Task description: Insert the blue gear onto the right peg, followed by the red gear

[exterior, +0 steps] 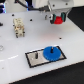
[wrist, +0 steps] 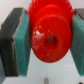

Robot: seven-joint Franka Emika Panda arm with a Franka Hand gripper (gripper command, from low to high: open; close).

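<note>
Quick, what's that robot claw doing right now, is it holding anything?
Gripper: closed on the small, thick red gear, pinched between its two teal-padded fingers.

The grey plate [exterior: 44,56] lies low on the white table [exterior: 17,60]; the blue gear [exterior: 51,53] covers its end toward the exterior view's right; the air above it is open; a small beige object [exterior: 19,27] stands well apart toward the exterior view's left; the red gear [exterior: 59,20] fills the gripper [exterior: 58,19].
</note>
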